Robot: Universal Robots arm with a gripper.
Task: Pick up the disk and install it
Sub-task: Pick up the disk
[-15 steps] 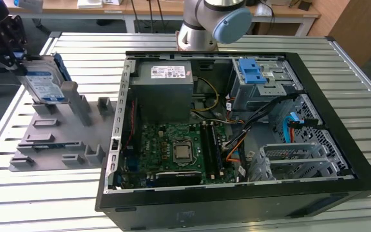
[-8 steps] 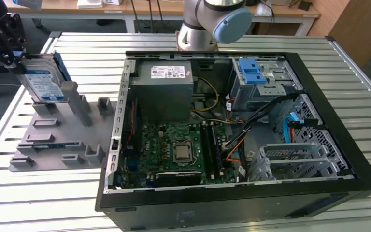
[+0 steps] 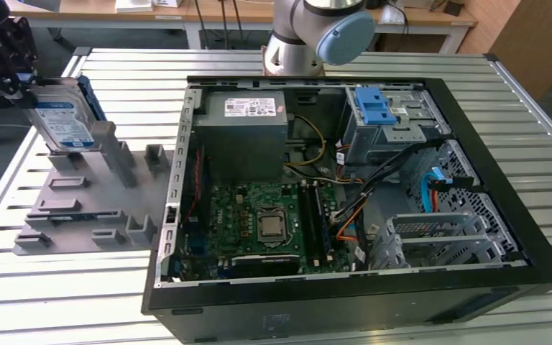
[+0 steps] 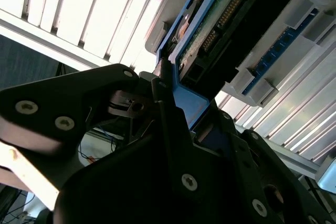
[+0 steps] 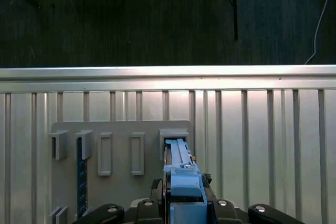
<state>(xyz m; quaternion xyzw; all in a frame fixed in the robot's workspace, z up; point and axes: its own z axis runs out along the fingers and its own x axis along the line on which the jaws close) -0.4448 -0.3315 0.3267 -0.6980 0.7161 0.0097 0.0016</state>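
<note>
In the exterior view the disk, silver with a white-and-blue label and a blue frame, stands on edge at the far left. My black gripper is shut on its upper end. The drive's lower end sits at a slot of the grey holder plate; whether it still rests in the slot I cannot tell. The second wrist view shows the disk's circuit-board side and blue frame running out from between the gripper's dark fingers. In the first wrist view the blue frame edge rises from the gripper toward a holder slot.
An open computer case lies to the exterior view's right of the holder, with a grey power-supply box, a motherboard and a drive bay with a blue latch. The arm's base stands behind it. The slatted table ends at a dark floor.
</note>
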